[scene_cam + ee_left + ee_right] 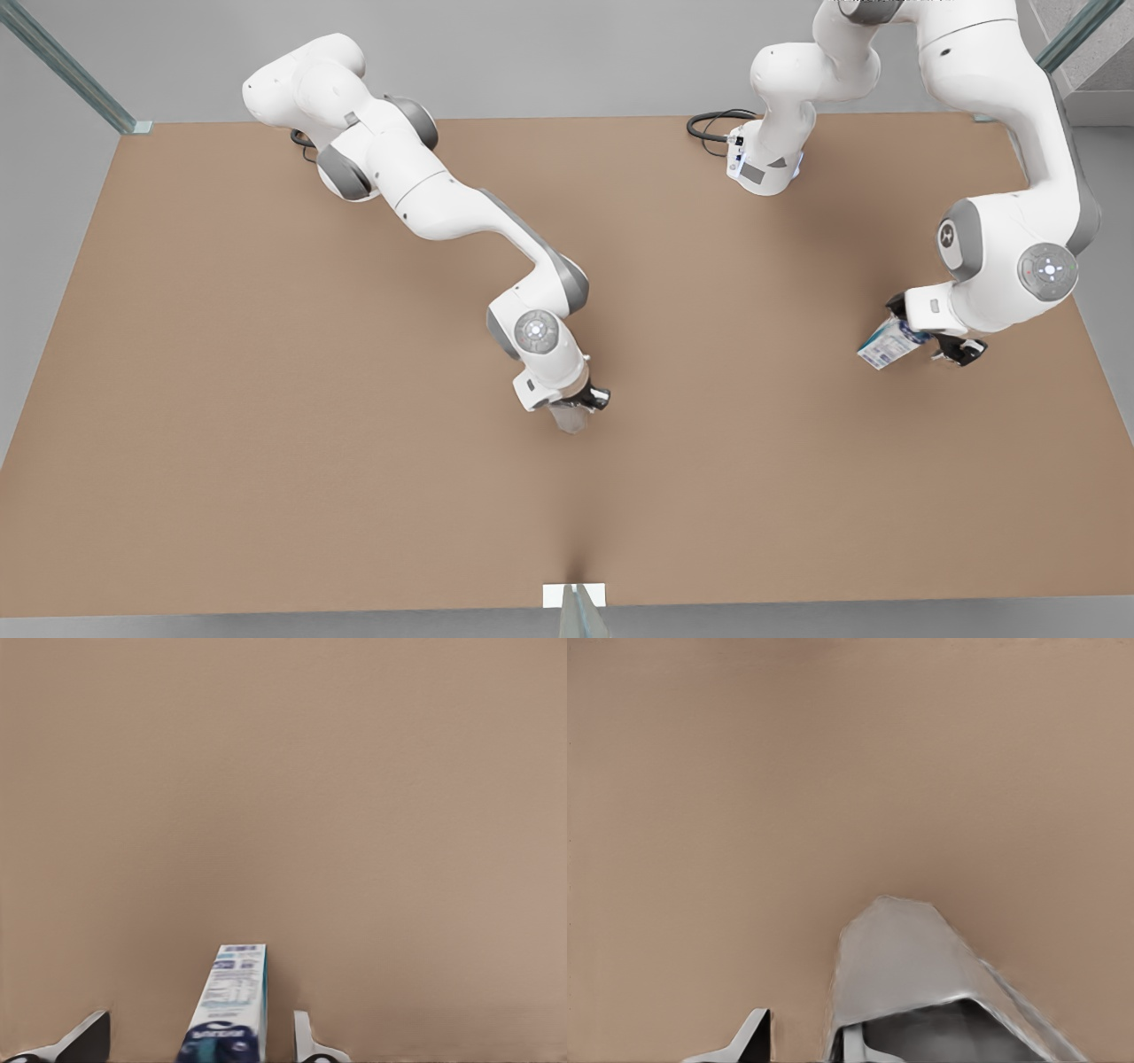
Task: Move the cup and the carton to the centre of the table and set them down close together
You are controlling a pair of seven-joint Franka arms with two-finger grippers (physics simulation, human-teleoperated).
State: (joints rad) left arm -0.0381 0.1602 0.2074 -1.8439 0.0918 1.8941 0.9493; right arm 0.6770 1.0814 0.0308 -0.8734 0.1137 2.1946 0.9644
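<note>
Open astride the rim wall, 1 finger [849,1047] inside and 1 outside, the right hand [580,403] is at the cup, which stands near the surface [266,399] centre, base pointing down. At the front view's right, well apart, the left hand [926,341] is open around the carton [886,344], which stands upright on the table.

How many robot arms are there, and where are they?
2. The left arm's pincer, at the front view's right, is around the carton. The right arm's pincer, near the table centre, is at the cup.
</note>
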